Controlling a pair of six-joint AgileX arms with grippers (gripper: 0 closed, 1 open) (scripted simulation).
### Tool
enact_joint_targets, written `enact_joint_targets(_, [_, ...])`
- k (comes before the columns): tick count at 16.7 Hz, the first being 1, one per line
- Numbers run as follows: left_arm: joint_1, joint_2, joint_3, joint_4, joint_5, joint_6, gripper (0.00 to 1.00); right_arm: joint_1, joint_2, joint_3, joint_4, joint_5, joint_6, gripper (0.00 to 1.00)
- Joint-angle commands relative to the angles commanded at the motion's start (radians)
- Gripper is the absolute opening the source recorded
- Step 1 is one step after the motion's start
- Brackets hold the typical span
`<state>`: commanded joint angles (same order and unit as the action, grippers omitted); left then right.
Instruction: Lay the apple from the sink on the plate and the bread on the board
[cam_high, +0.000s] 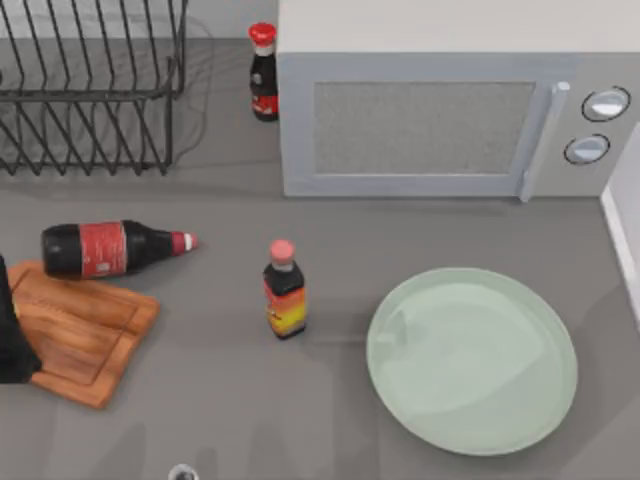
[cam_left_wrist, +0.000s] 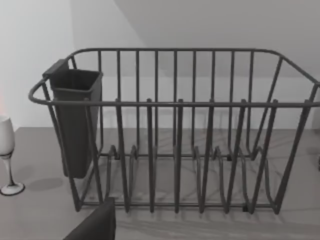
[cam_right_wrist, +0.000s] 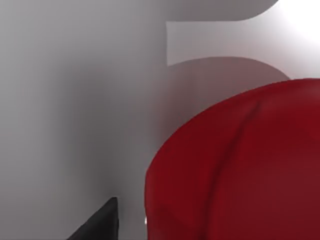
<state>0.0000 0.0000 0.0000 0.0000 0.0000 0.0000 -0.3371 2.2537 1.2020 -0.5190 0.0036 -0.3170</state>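
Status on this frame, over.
Right claw near glossy red rounded apple. Pale green round plate bare. Left claw faces black wire rack.

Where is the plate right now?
In the top view the plate lies bare on the right side of the table, in front of the microwave and right of the upright small bottle.

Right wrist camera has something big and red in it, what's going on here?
That red shape is the apple, very close to the right arm's wrist camera against pale grey walls; whether it is gripped cannot be told. In the top view the plate at the table's right is bare, so the apple is not placed yet. The left arm sits at the left edge over the board, its wrist camera facing the dish rack.
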Motion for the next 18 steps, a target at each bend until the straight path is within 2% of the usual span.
enact_joint_targets(12, [0.0, 0.0, 0.0, 0.0, 0.0, 0.0, 1.0, 0.0, 0.0, 0.0, 0.0, 0.0, 0.0, 0.02])
enact_joint_targets(18, [0.0, 0.0, 0.0, 0.0, 0.0, 0.0, 1.0, 0.0, 0.0, 0.0, 0.0, 0.0, 0.0, 0.0])
